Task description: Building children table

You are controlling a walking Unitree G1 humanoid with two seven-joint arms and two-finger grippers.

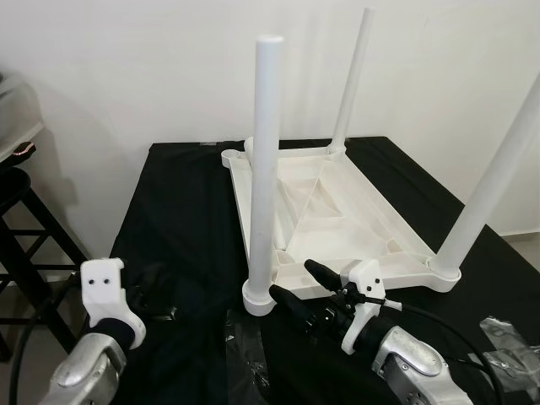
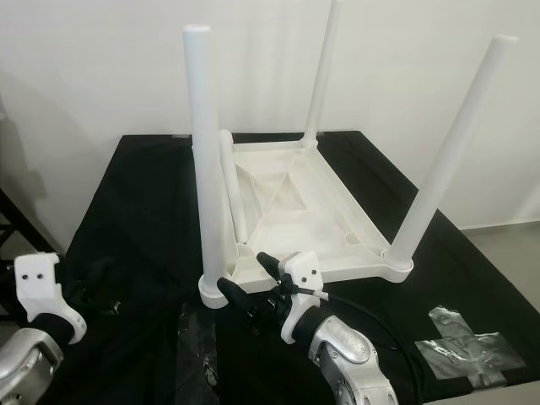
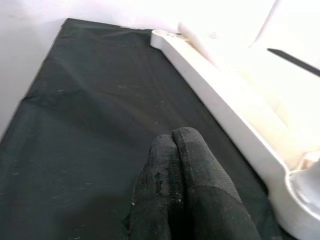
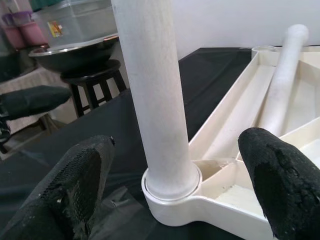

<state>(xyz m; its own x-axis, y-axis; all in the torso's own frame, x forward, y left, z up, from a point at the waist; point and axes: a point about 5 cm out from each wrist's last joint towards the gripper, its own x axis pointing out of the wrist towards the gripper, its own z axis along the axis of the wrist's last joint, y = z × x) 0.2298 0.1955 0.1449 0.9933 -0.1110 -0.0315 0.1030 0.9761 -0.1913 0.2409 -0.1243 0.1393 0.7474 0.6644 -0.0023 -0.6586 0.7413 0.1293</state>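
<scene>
Nearest the camera are the two silver arms, low at the front edge of the black-draped tabletop (image 1: 177,202).

Largest on that tabletop is the white children's table top (image 1: 329,215), lying upside down with its ribbed underside up and its long axis running away from the robot. Three legs stand upright in its corner sockets: the near-left leg (image 1: 264,169), the near-right leg (image 1: 494,181) and the far-right leg (image 1: 352,80). A fourth leg (image 2: 229,181) lies loose inside the tray along the left rail, and the far-left socket (image 1: 231,156) is unfilled, so by my reading one leg is left to fit.

To the left a dark stool (image 1: 21,219) stands on the floor, and strips of tape (image 2: 468,337) lie on the cloth at the right.

The right gripper (image 1: 299,287) is just in front of the near-left leg's base, with its fingers spread wide. In the right wrist view that leg appears between the two fingers (image 4: 80,185), untouched by either. Its axis is vertical, and closing here would not clamp it, as it is still beyond the fingertips.

The left gripper (image 3: 175,160) hovers over bare cloth to the left of the table top, fingers pressed together and holding nothing. The right arm is clearly the nearer to the leg.
</scene>
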